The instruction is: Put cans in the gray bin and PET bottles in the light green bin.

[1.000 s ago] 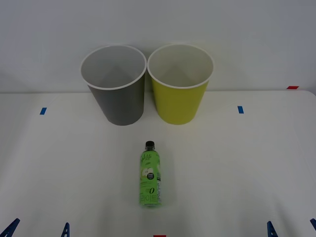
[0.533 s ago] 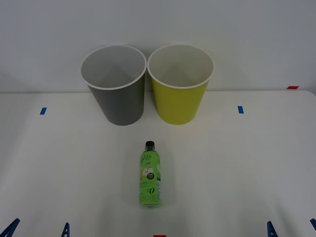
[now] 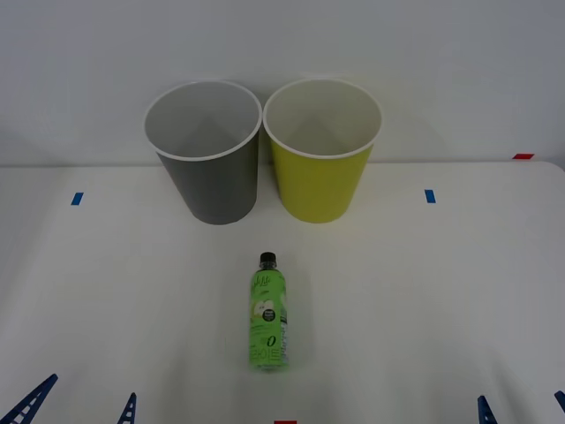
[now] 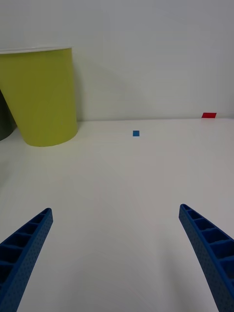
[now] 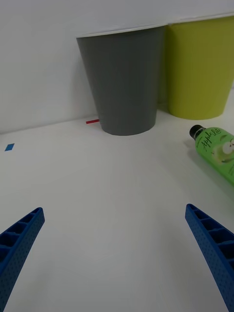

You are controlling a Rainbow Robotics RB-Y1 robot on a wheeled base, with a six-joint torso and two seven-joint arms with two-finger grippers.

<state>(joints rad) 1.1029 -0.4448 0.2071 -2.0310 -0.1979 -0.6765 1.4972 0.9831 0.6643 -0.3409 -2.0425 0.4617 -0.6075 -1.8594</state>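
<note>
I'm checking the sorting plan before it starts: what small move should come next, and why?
Probably the left end effector, open at the near table edge, should reach forward and rightward toward the PET bottle. The bottle lies on its side, untouched, in front of the light green bin and the gray bin. The right end effector sits open too, about as far away.

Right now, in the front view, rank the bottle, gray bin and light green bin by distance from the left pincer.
From the left pincer, at the table's near left edge:
1. PET bottle, lying mid-table.
2. Gray bin, far back, left.
3. Light green bin, far back, right.
</note>
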